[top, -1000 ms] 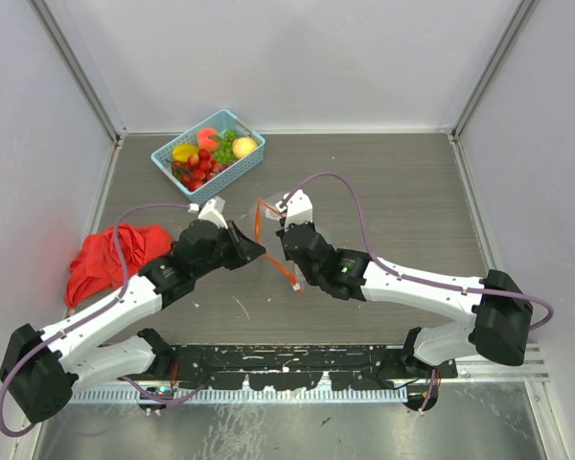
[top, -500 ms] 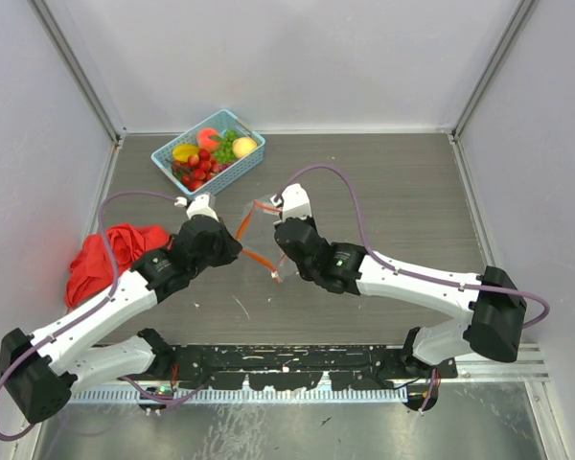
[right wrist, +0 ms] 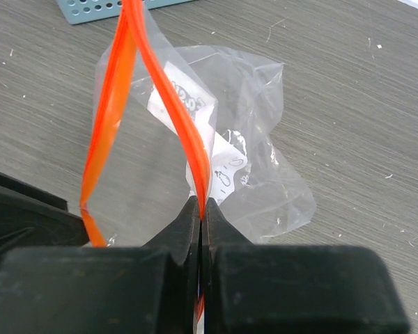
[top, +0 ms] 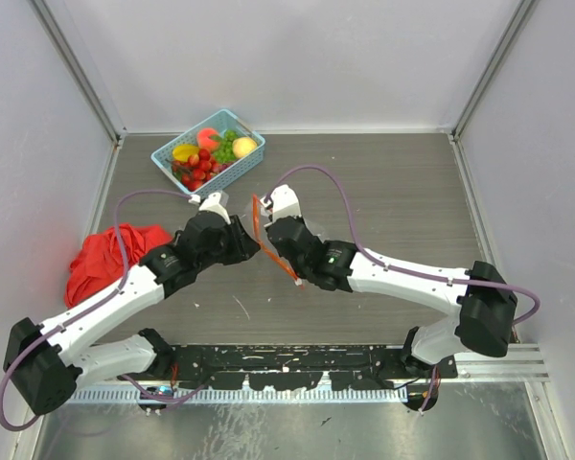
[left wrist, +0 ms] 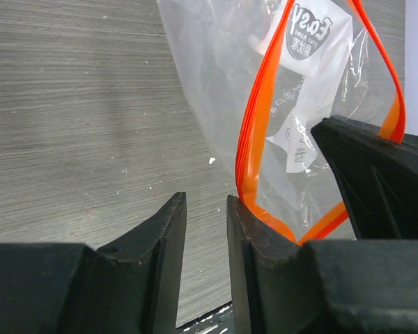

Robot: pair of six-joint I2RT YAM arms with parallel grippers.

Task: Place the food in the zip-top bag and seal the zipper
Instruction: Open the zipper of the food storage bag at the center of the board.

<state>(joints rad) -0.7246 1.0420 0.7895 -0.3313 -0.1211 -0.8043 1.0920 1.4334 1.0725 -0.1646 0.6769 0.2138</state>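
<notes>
The clear zip-top bag (right wrist: 265,181) hangs between my two grippers at mid-table. Its mouth is open in a loop, with the red-orange zipper (right wrist: 188,132) around it. My right gripper (right wrist: 200,202) is shut on one side of the zipper; it also shows from above (top: 271,241). My left gripper (left wrist: 205,198) is slightly open with nothing between the fingers. The other side of the zipper (left wrist: 254,118) lies against the outside of its right finger. The bag (left wrist: 216,83) holds no food. The food (top: 211,153), including strawberries (top: 199,171) and grapes (top: 225,149), lies in the basket.
The light-blue mesh basket (top: 240,172) stands at the back left, its edge showing in the right wrist view (right wrist: 90,8). A red cloth (top: 110,257) lies at the left edge beside my left arm. Grey walls close in the table on three sides.
My right gripper has carried the bag a little left. My left gripper drew back to the left, then came right again to the bag's mouth. The mouth loop is narrower than half a second ago.
</notes>
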